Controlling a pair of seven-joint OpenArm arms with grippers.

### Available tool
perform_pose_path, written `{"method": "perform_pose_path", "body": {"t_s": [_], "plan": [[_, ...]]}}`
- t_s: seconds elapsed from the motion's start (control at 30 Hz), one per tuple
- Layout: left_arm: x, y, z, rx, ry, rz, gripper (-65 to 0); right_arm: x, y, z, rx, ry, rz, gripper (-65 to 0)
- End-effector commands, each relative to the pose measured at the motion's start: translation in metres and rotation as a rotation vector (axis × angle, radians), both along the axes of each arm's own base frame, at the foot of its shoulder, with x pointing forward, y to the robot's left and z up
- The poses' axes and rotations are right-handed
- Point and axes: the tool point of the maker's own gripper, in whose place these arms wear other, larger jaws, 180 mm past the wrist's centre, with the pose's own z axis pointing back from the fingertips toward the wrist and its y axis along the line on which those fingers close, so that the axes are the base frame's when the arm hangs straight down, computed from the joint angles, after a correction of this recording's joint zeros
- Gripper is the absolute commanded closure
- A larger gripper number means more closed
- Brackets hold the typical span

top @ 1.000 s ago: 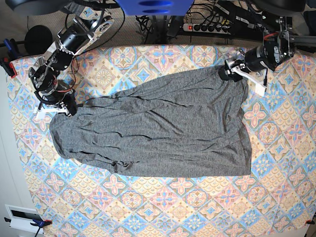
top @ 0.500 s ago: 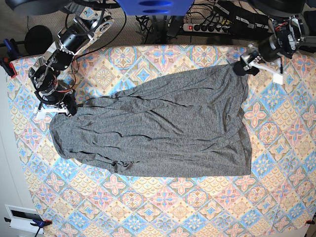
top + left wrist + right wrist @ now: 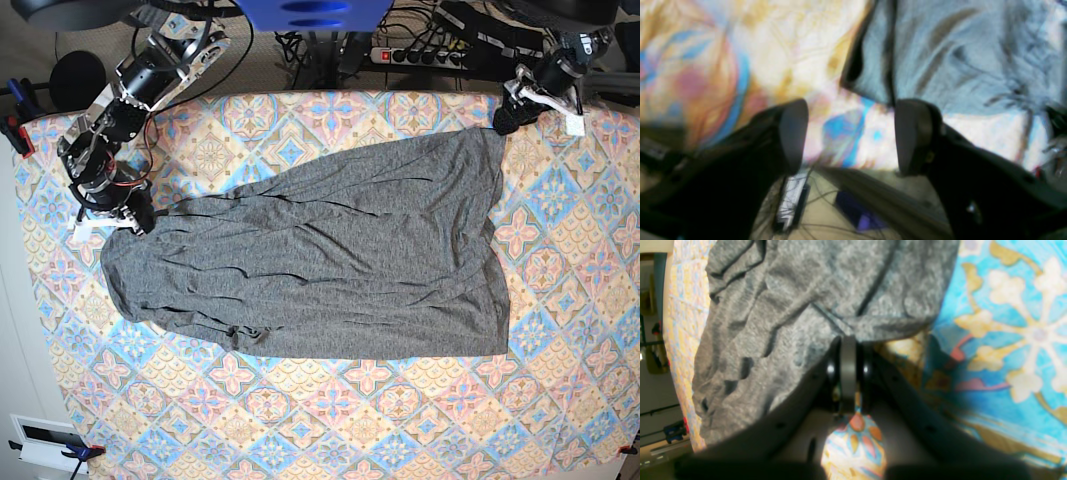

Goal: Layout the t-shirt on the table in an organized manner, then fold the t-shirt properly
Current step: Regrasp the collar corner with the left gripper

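The dark grey t-shirt (image 3: pixel 330 260) lies spread on the patterned table (image 3: pixel 400 410), with wrinkles running across it. My right gripper (image 3: pixel 135 222) is at the shirt's left corner. In the right wrist view this gripper (image 3: pixel 848 346) is shut on a fold of the t-shirt (image 3: pixel 790 306) just above the table (image 3: pixel 1007 340). My left gripper (image 3: pixel 512 113) hovers by the table's far edge, just past the shirt's far right corner. In the left wrist view it (image 3: pixel 851 136) is open and empty, with the t-shirt (image 3: pixel 957 50) beyond its fingertips (image 3: pixel 912 133).
A power strip (image 3: pixel 420 55) and cables lie behind the table's far edge. Red and blue clamps (image 3: pixel 15 130) hold the cloth at the left edge. A white device (image 3: pixel 45 440) sits at the near left corner.
My left gripper has moved outward and to the right, from the shirt's far right corner to the table's far edge, jaws staying open. The right arm has not moved.
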Motion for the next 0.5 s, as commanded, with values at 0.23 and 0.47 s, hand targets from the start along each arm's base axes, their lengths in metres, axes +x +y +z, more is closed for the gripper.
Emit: {"method": "perform_pose_path", "body": {"t_s": [0.23, 0.47], "plan": [[-0.014, -0.004, -0.004, -0.003, 0.037, -0.03, -40.4, 0.012, -0.007, 0.016, -0.022, -0.057, -0.004, 0.0], [-0.012, -0.037, -0.009, -0.151, 0.079, -0.034, -40.2, 0.012, -0.006, 0.017, -0.021, -0.058, -0.004, 0.0]]}}
